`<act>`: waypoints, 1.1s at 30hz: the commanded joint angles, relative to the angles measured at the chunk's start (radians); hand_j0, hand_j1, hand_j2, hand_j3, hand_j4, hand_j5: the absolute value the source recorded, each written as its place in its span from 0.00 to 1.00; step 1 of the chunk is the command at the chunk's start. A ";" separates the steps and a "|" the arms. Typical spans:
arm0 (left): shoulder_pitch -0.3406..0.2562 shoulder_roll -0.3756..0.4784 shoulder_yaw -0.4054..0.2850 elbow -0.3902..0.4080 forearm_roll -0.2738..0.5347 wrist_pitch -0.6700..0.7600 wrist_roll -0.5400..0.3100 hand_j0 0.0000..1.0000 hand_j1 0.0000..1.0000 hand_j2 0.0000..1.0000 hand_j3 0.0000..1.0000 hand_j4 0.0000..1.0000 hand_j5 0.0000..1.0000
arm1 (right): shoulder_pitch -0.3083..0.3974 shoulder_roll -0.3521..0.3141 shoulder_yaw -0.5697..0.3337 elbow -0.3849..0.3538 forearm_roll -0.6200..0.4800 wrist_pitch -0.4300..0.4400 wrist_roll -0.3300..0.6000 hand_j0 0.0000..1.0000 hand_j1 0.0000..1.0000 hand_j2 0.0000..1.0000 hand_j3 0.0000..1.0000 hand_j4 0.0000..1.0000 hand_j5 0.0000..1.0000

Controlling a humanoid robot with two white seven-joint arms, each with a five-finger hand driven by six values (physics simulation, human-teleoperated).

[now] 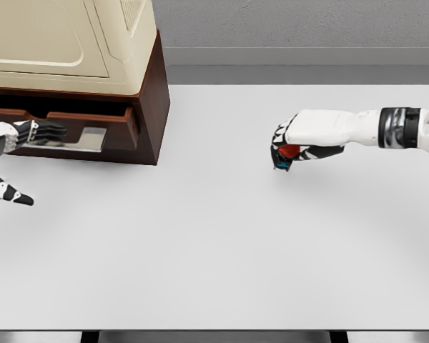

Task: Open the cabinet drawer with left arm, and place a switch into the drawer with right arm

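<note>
Now the right hand (289, 148) is curled around the switch (289, 152), while left-hand fingers (48, 131) hook the drawer (93, 127) handle (79, 140)

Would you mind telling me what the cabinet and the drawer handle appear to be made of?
The cabinet looks like dark reddish-brown wood, matte, though it shows no grain. The drawer handle looks like brushed metal: pale grey with a soft sheen. Being a render, neither is certain.

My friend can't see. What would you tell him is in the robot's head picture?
The right hand grips a small red switch over the white table. On the left, the left hand is at the handle of the brown cabinet's drawer.
</note>
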 commanded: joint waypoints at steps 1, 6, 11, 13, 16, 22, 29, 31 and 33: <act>0.000 0.013 -0.028 0.010 -0.072 0.003 -0.013 1.00 1.00 1.00 1.00 1.00 1.00 | 0.000 0.008 -0.001 0.000 -0.015 0.003 0.000 0.47 0.47 0.47 0.47 0.47 0.47; 0.000 0.019 -0.028 0.010 -0.022 0.004 -0.035 1.00 1.00 1.00 1.00 1.00 1.00 | -0.012 0.023 0.001 -0.016 -0.019 0.003 0.000 0.47 0.47 0.47 0.47 0.47 0.47; 0.000 0.019 -0.028 0.010 0.044 0.018 -0.069 1.00 1.00 1.00 1.00 1.00 1.00 | -0.020 0.025 0.001 -0.046 -0.020 0.004 0.000 0.46 0.46 0.46 0.46 0.46 0.46; 0.000 0.019 -0.028 0.010 0.067 0.042 -0.105 1.00 1.00 1.00 1.00 1.00 1.00 | -0.025 0.029 0.001 -0.051 -0.020 0.004 0.000 0.46 0.46 0.46 0.46 0.46 0.46; 0.000 0.019 -0.029 0.010 0.112 0.046 -0.112 1.00 1.00 1.00 1.00 1.00 1.00 | -0.034 0.040 0.001 -0.054 -0.020 0.006 0.000 0.46 0.46 0.46 0.46 0.46 0.46; 0.034 0.052 -0.029 0.009 0.115 0.046 -0.130 1.00 1.00 1.00 1.00 1.00 1.00 | -0.054 0.068 0.003 -0.069 -0.022 0.006 0.000 0.46 0.46 0.46 0.46 0.46 0.46; 0.048 0.060 -0.029 0.009 0.115 0.044 -0.130 1.00 1.00 1.00 1.00 1.00 1.00 | -0.083 0.083 0.016 -0.089 -0.037 0.006 0.000 0.45 0.45 0.45 0.45 0.45 0.45; 0.048 0.060 -0.029 0.009 0.115 0.046 -0.130 1.00 1.00 1.00 1.00 1.00 1.00 | -0.091 0.083 0.018 -0.100 -0.037 0.007 0.000 0.45 0.45 0.45 0.45 0.45 0.45; 0.049 0.060 -0.031 0.009 0.118 0.046 -0.130 1.00 1.00 1.00 1.00 1.00 1.00 | -0.100 0.095 0.022 -0.105 -0.037 0.007 0.000 0.45 0.45 0.45 0.45 0.45 0.45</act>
